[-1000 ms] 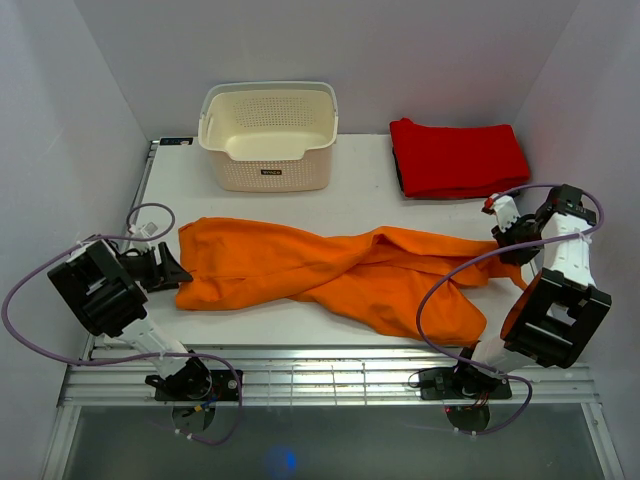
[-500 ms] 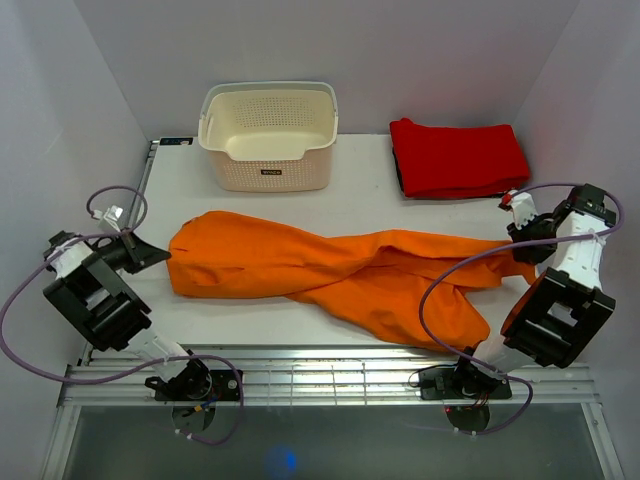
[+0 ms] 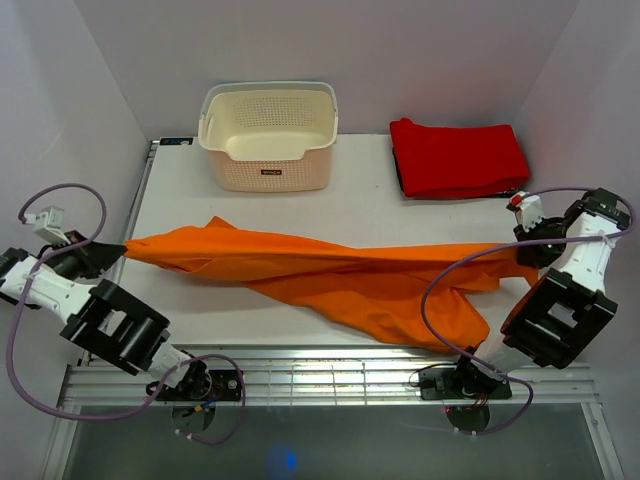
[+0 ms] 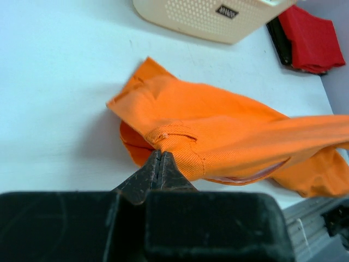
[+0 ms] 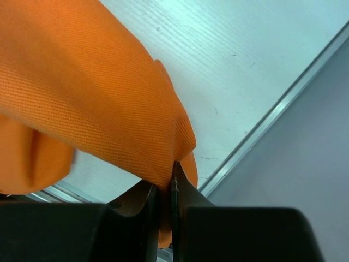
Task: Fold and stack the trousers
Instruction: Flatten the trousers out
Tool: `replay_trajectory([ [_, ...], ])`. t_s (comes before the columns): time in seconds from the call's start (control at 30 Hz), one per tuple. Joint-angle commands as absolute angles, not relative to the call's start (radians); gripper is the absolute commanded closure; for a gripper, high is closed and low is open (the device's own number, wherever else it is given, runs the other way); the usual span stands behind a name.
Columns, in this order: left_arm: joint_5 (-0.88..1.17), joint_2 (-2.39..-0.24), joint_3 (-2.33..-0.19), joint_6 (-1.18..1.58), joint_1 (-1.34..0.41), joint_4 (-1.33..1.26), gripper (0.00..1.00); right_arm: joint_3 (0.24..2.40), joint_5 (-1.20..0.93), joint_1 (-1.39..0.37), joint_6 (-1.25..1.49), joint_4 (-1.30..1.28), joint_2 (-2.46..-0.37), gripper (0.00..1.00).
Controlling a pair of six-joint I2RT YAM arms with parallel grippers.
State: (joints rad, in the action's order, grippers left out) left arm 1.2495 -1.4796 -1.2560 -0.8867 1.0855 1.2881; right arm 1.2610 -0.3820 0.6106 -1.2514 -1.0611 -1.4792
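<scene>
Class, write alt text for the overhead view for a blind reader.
Bright orange cloth trousers stretch across the white table, each end pinched by the left gripper and right gripper. Behind sit a cream perforated basket and folded red cloth.

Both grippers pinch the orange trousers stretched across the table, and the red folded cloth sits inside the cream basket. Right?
Not quite. The red folded cloth lies on the table beside the cream basket, not inside it; the top view shows this. The left gripper and right gripper do pinch the orange trousers.
</scene>
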Motion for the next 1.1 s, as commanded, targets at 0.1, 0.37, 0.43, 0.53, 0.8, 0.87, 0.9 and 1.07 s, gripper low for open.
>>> replay_trajectory([
  [0.1, 1.387, -1.306, -1.358, -1.067, 1.322, 1.404, 1.0, 1.287, -0.396, 0.75, -1.624, -1.215, -1.381, 0.92],
  [0.37, 1.543, -1.253, -1.374, -1.038, 1.368, 1.402, 1.0, 1.261, -0.454, 0.864, -1.806, -1.275, -1.341, 0.92],
  [0.43, 1.583, -1.247, -1.391, -1.058, 1.306, 1.391, 1.0, 1.275, -0.447, 0.778, -1.706, -1.229, -1.37, 0.92],
  [0.53, 1.583, -1.238, -1.385, -0.939, 1.143, 1.208, 1.0, 1.331, -0.43, 0.68, -1.519, -1.137, -1.459, 0.92],
  [0.8, 0.849, -1.221, -1.135, -0.023, 0.701, 0.213, 1.0, 1.598, -0.311, 0.387, -1.154, -0.937, -1.836, 0.92],
  [0.87, 0.766, -1.329, -1.204, 0.033, 0.64, 0.229, 1.0, 1.785, -0.299, 0.364, -1.08, -0.983, -1.979, 0.92],
  [0.9, 0.674, -1.426, -1.262, 0.075, 0.626, 0.226, 1.0, 1.843, -0.29, 0.359, -1.056, -0.995, -2.021, 0.92],
  [1.07, 0.612, -1.672, -1.388, 0.15, 0.612, 0.202, 0.81, 1.988, -0.23, 0.351, -1.009, -1.031, -2.109, 0.06],
])
